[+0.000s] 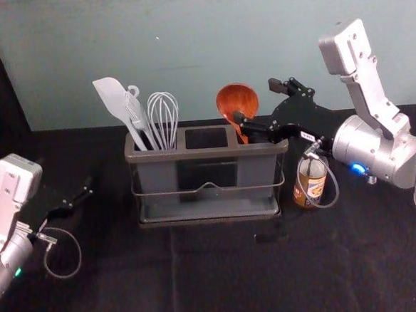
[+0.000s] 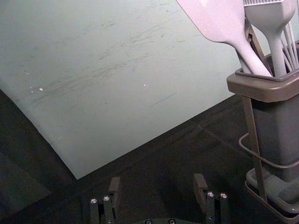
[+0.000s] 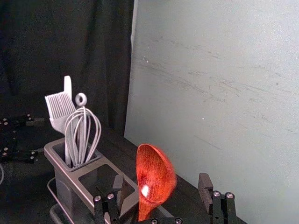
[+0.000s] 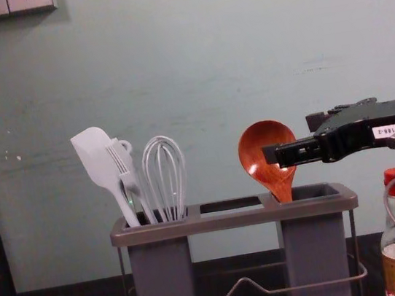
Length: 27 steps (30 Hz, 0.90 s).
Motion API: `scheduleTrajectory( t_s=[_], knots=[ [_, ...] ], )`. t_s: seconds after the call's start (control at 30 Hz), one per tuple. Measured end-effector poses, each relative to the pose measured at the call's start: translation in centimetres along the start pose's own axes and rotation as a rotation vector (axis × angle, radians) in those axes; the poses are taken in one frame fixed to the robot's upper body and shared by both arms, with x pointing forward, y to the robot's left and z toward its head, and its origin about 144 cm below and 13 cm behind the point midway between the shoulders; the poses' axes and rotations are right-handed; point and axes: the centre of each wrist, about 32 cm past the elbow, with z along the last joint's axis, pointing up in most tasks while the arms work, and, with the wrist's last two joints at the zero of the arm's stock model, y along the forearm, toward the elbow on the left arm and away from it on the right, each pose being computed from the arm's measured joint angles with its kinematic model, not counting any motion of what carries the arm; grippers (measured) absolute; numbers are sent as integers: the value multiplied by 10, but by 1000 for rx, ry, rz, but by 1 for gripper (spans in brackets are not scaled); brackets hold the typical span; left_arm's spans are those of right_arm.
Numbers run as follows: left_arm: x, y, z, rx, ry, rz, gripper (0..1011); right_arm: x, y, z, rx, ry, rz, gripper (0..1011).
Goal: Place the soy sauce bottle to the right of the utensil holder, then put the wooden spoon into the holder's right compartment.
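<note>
The right gripper (image 1: 258, 101) stands open above the utensil holder's right end, and in the right wrist view the right gripper (image 3: 161, 183) has the wooden spoon (image 3: 154, 175) between its parted fingers, nearer one of them. Bowl up, the wooden spoon (image 1: 237, 101) leans in the right compartment of the utensil holder (image 1: 206, 154). The soy sauce bottle (image 1: 312, 181), red-capped in the chest view, stands upright just right of the holder, partly behind the arm's cable. Off to the holder's left is the left gripper (image 1: 65, 177); the left wrist view shows the left gripper (image 2: 157, 184) open and holding nothing.
A white spatula (image 4: 96, 162), a brush (image 4: 125, 169) and a whisk (image 4: 164, 175) stand in the holder's left compartment. Behind the black-covered table (image 1: 223, 276) rises a pale wall (image 1: 186, 43). A cable (image 1: 333, 183) loops from the right arm around the bottle.
</note>
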Motion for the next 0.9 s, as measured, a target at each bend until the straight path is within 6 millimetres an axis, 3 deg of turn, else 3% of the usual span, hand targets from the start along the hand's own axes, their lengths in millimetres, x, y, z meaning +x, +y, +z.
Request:
scheduleTrajectory(
  t_s=[0.3, 0.47, 0.67, 0.9],
  knots=[
    [0, 0, 0, 0, 0, 0, 1012, 0, 0, 0, 1, -1, -1, 1003],
    [0, 0, 0, 0, 0, 0, 1011, -8, -10, 3, -5, -27, -44, 1002],
    [0, 0, 0, 0, 0, 0, 1011, -23, -29, -1, 4, -43, -108, 1002],
    [0, 0, 0, 0, 0, 0, 1011, -42, -63, -21, 28, -31, -193, 1002]
  ],
)
